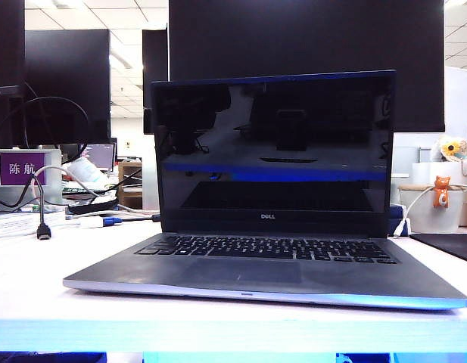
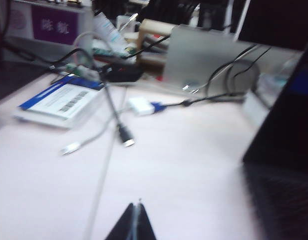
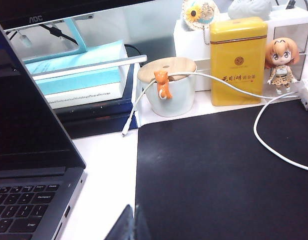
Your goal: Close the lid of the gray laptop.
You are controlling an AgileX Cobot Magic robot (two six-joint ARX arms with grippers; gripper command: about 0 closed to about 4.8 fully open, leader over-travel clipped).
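Observation:
The gray laptop [image 1: 263,276] sits open at the middle of the white table. Its lid [image 1: 272,151] stands upright, the black screen facing the exterior camera. Neither gripper shows in the exterior view. My left gripper [image 2: 136,206] hovers shut and empty over bare table, off the laptop's left side; the dark lid [image 2: 288,115] shows edge-on there. My right gripper [image 3: 134,210] is shut and empty over the strip of table beside the laptop's right edge [image 3: 69,200], with the lid [image 3: 24,115] rising close by.
Loose cables, an HDMI plug [image 2: 126,137], a white adapter [image 2: 141,106] and a booklet [image 2: 61,100] lie left of the laptop. A black mat [image 3: 218,175], a cup [image 3: 168,87], a yellow tin [image 3: 238,60] and stacked books [image 3: 79,82] stand on the right. A big black monitor [image 1: 309,38] stands behind.

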